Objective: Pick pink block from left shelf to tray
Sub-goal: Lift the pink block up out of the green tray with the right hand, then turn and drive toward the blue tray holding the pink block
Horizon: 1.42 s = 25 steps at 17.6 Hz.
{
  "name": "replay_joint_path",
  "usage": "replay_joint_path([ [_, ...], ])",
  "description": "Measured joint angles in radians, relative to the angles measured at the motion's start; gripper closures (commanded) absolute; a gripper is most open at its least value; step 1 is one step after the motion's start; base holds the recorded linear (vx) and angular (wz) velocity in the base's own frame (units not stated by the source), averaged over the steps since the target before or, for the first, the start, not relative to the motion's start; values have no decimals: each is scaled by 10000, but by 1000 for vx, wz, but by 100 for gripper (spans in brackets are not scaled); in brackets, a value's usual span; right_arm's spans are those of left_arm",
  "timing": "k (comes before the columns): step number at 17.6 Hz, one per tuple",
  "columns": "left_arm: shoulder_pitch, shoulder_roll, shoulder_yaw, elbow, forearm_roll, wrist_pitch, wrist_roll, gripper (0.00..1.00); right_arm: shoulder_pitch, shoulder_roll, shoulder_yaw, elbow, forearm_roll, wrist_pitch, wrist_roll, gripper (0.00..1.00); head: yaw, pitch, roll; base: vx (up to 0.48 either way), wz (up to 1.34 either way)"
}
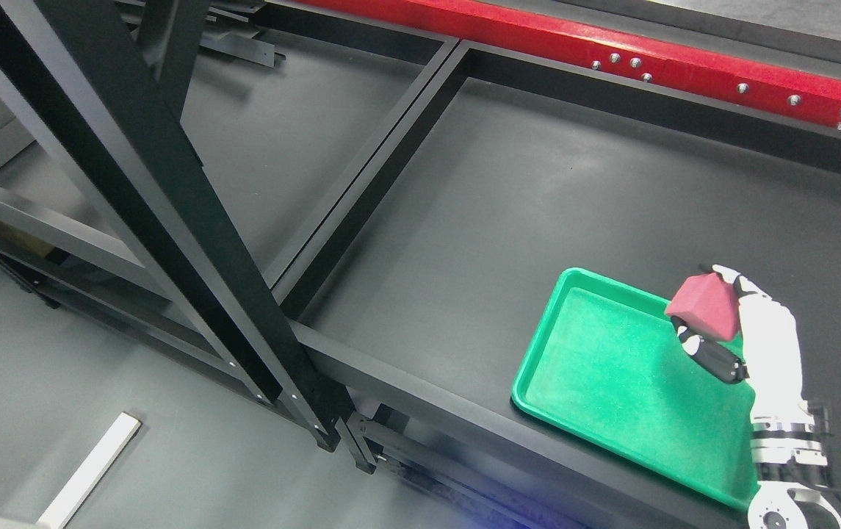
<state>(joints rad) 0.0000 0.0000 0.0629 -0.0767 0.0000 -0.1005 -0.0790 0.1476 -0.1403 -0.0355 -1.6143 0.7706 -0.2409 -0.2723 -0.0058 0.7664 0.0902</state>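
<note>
A pink-red block (pixel 703 306) is held in my right hand (pixel 714 323), whose white arm rises from the lower right corner. The fingers are curled around the block, thumb below and fingers above. The block hangs over the far right part of the green tray (pixel 596 367), which lies on the dark shelf surface near its front edge. The tray's floor shows nothing else on it. My left arm does not show.
A thick black diagonal post (pixel 148 191) of the shelf frame crosses the left half. A black divider rail (pixel 369 169) splits the shelf into left and right bays. A red beam (pixel 611 51) runs along the back. A white strip (pixel 89 470) lies on the floor.
</note>
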Motion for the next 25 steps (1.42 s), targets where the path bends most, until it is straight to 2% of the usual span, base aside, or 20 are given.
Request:
replay_joint_path([
  [10, -1, 0, 0, 0, 0, 0, 0, 0, -11, 867, -768, -245, -162, -208, -213, 97, 0, 0, 0, -13, 40],
  [25, 0, 0, 0, 0, 0, 0, 0, 0, 177, 1293, -1166, -366, -363, -223, -300, 96, 0, 0, 0, -83, 458],
])
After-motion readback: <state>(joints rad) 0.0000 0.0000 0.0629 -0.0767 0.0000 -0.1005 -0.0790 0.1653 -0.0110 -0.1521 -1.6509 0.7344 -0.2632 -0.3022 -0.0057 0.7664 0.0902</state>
